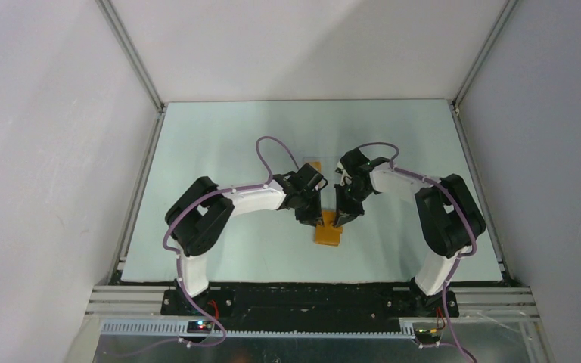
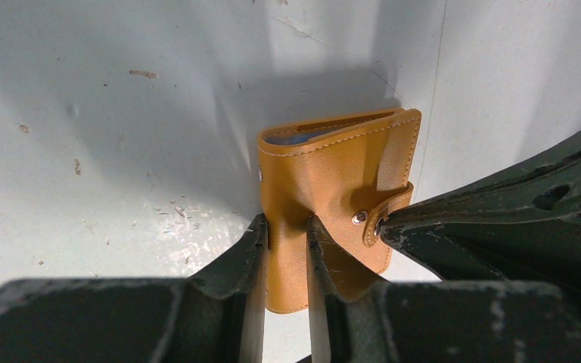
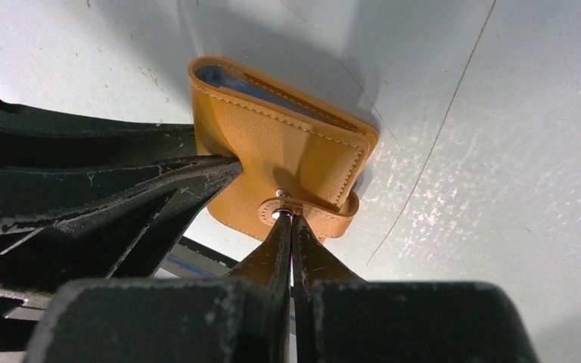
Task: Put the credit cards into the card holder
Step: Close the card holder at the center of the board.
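Observation:
The orange card holder (image 1: 327,232) is folded at the table's middle front, between both grippers. My left gripper (image 2: 287,227) is shut on one side of the card holder (image 2: 333,174), one finger on each face. My right gripper (image 3: 288,217) is shut, and its closed tips press on the snap end of the clasp strap (image 3: 325,215). The strap wraps round the card holder (image 3: 272,144). A light blue credit card edge (image 2: 295,138) shows inside the fold, and also in the right wrist view (image 3: 219,78). Other cards are hidden.
A faint clear plastic rectangle (image 1: 312,163) lies on the table just behind the two grippers. The pale table surface (image 1: 219,144) is bounded by white walls on the left, right and back. The arm bases stand at the near edge.

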Robot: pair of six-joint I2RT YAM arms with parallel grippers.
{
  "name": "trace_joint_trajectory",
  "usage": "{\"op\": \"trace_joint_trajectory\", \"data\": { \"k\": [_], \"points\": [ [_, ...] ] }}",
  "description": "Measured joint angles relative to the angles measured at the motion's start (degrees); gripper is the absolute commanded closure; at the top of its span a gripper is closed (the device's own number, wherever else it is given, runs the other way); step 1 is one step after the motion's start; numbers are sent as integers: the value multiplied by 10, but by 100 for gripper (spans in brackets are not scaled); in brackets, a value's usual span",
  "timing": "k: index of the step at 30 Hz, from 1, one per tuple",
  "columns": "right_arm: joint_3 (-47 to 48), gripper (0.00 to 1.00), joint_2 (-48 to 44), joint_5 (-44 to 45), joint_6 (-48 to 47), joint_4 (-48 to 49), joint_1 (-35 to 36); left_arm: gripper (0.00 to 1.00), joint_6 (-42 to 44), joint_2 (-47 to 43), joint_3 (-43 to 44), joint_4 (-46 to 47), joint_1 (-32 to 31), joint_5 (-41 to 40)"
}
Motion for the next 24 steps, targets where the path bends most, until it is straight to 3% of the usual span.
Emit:
{"op": "trace_joint_trajectory", "data": {
  "k": [24],
  "points": [
    [10,100,26,-20,-7,3,-1,82,0,0,0,-1,0,0]
  ]
}}
